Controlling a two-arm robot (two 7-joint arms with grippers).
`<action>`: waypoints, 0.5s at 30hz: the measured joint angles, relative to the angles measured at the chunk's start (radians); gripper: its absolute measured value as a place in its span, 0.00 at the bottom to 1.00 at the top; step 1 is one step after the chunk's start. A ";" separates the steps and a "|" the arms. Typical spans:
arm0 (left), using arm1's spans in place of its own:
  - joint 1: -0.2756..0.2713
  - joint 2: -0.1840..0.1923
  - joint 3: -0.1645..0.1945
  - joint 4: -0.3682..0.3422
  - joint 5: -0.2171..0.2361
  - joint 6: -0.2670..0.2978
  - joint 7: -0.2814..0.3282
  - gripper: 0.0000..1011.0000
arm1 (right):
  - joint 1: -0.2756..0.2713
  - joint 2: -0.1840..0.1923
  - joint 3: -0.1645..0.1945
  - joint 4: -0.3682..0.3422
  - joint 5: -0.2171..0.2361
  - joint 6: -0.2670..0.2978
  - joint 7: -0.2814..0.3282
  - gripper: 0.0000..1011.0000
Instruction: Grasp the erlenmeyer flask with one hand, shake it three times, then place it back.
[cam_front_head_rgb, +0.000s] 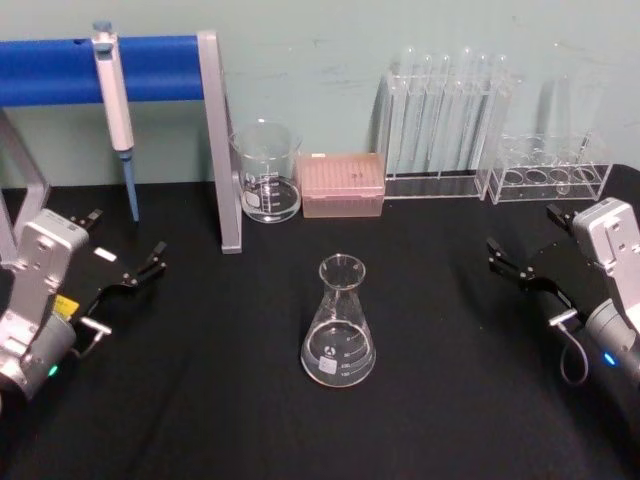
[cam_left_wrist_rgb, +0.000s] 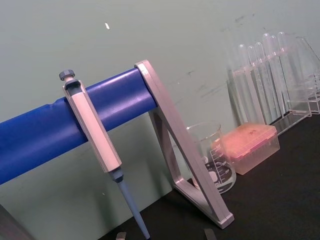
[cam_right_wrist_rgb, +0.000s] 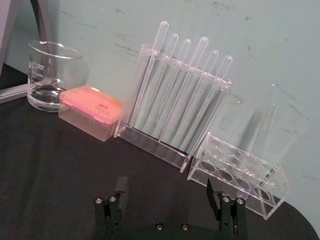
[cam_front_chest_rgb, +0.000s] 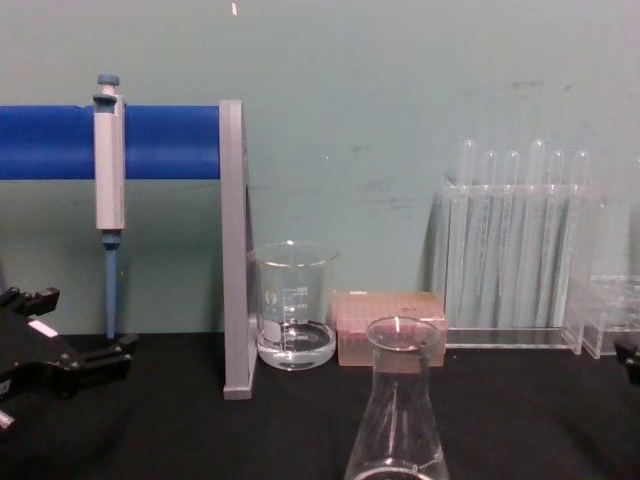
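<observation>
The flask (cam_front_head_rgb: 338, 322) is standing upright on the black table (cam_front_head_rgb: 200, 400), near the middle, with nothing touching it. In the chest view its neck and open mouth (cam_front_chest_rgb: 398, 400) are rising at six o'clock.

The left gripper (cam_front_head_rgb: 125, 245) is hovering well apart from the flask, at about nine o'clock from it. Its fingers are spreading wide and holding nothing. The right gripper (cam_front_head_rgb: 520, 232) is hanging at about two o'clock from the flask, also well apart. Its own wrist view is showing its two fingers (cam_right_wrist_rgb: 120, 187) gaping wide with only bare table between them.

A beaker (cam_front_head_rgb: 267, 172) is sitting at eleven o'clock from the flask, and a pink box (cam_front_head_rgb: 342, 185) is lying just beside it at twelve. A rack of tubes (cam_front_head_rgb: 440, 120) is standing at one o'clock. A pipette (cam_front_head_rgb: 115, 100) is hanging from a blue bar (cam_front_head_rgb: 160, 68) at ten o'clock.
</observation>
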 joint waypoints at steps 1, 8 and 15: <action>0.000 0.000 0.000 0.000 0.000 0.000 0.000 0.99 | 0.000 0.000 0.000 0.000 0.000 0.000 0.000 0.99; 0.000 0.000 0.000 0.000 0.000 0.000 0.000 0.99 | 0.000 0.000 0.000 0.000 0.000 0.000 0.000 0.99; 0.000 0.000 0.000 0.000 0.000 0.000 0.000 0.99 | 0.000 0.000 0.000 0.000 0.000 0.000 0.000 0.99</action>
